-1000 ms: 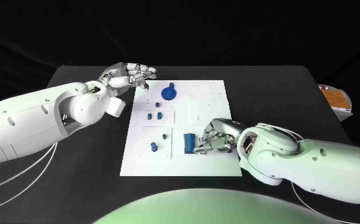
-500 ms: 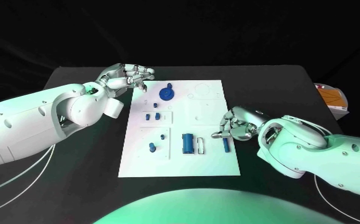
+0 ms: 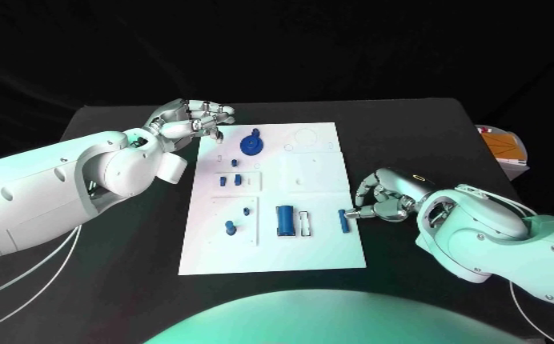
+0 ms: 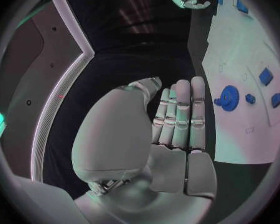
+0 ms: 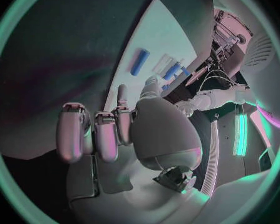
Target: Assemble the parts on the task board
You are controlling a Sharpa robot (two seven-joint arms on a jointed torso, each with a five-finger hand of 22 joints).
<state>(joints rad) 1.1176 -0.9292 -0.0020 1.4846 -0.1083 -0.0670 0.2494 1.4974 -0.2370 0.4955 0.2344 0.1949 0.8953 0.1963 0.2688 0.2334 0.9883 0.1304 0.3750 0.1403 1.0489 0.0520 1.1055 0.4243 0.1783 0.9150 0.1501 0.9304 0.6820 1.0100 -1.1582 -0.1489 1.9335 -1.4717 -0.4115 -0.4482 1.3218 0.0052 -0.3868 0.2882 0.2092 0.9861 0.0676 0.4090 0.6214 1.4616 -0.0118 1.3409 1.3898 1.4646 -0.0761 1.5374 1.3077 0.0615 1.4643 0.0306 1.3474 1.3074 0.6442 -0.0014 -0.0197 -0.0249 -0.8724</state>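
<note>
- Compared with one second ago, the right hand (image 3: 379,196) has moved away from the middle of the task board (image 3: 324,248) to its right edge. At that time it was over the blue cylinder (image 3: 284,220); now this cylinder lies free on the board, next to a small white slot (image 3: 305,223).
- A small blue pin (image 3: 345,220) now shows near the board's right edge, just below the fingertips of the right hand. Half a second ago it was already at about this place, so the hand seems to be reaching for this pin.
- The right hand does not hold or touch the pin yet. The fingers are curled together and their tips are still short of the pin.
- In the right wrist view the fingers (image 5: 96,134) are bent down and close to each other, and the pin shows just beyond their tips.
- The left hand (image 3: 190,118) has almost not moved. It hovers at the far left corner of the board, with fingers loosely curled and nothing in them. In the left wrist view its fingers (image 4: 180,117) lie straight, side by side.
- The blue gear (image 3: 253,143) is near the left hand, and the other small blue parts (image 3: 230,179) rest on the left half of the board.
- As a judgement: the cylinder step looks finished, and the pin is probably the next part to be seated.
</note>
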